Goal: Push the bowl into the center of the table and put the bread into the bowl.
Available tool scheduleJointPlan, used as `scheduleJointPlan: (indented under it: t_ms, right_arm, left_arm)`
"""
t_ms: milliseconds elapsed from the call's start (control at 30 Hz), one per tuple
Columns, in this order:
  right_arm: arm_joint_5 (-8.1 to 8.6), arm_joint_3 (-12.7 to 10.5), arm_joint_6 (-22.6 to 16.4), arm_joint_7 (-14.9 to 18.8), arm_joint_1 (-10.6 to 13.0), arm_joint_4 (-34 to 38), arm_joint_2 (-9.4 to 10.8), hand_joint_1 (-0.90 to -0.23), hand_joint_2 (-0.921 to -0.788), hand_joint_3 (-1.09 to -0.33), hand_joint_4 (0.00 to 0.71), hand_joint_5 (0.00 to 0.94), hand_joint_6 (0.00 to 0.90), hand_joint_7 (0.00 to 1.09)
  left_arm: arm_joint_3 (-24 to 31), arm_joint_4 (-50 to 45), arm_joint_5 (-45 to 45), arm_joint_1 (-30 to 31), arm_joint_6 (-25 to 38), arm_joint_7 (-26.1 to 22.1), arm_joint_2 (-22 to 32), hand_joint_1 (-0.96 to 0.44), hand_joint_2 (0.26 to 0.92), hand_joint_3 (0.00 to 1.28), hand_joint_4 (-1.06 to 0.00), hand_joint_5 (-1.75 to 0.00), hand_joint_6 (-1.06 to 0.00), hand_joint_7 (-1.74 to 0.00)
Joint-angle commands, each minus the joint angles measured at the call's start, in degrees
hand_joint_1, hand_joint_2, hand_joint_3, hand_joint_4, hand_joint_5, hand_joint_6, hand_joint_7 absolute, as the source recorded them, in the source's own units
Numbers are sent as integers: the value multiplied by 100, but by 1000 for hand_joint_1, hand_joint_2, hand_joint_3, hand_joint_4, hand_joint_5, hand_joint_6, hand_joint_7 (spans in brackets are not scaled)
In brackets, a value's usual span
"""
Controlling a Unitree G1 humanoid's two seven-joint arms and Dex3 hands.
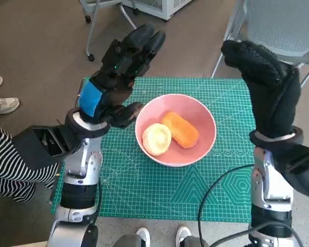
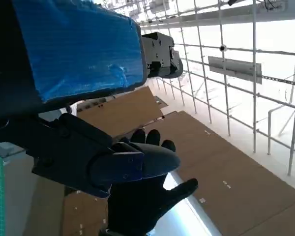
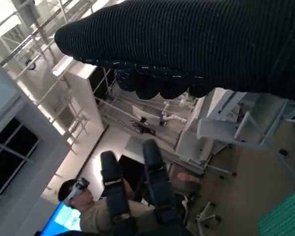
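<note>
A pink bowl (image 1: 201, 121) sits near the middle of the green cutting mat (image 1: 144, 190). Inside it lie an orange oblong bread (image 1: 181, 129) and a pale round bread (image 1: 157, 139), side by side. My left hand (image 1: 118, 72) is raised above the table's left part, fingers spread and holding nothing, with its thumb close to the bowl's left rim. My right hand (image 1: 268, 77) is raised above the right side, fingers extended upward, empty. In the left wrist view my left hand (image 2: 73, 73) fills the frame and the gloved right hand (image 2: 142, 196) shows beyond it.
A grey mesh chair (image 1: 283, 25) stands behind the table at the right. A wheeled stand (image 1: 100, 20) is at the back left. A person's striped leg (image 1: 5, 159) and shoe (image 1: 2, 105) are at the left. A person (image 3: 88, 206) shows in the right wrist view.
</note>
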Motion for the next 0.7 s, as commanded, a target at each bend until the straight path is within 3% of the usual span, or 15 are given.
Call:
scheduleJointPlan:
  t_ms: [33,700]
  right_arm:
    - [-64,2,-166,-10,136,259,73,-672,-921,-686,165,1,1,616]
    - [68,-16,-833,67,-42,1046,196,-685,-921,-670,179,7,4,622]
  left_arm:
    - [99,270,-111,83,-247,-115,-9,-770,921,460,-89,-4,1,-362]
    - [129,1009,-158,-65,-828,-514,-83,-763,921,465,-98,-10,1,-377]
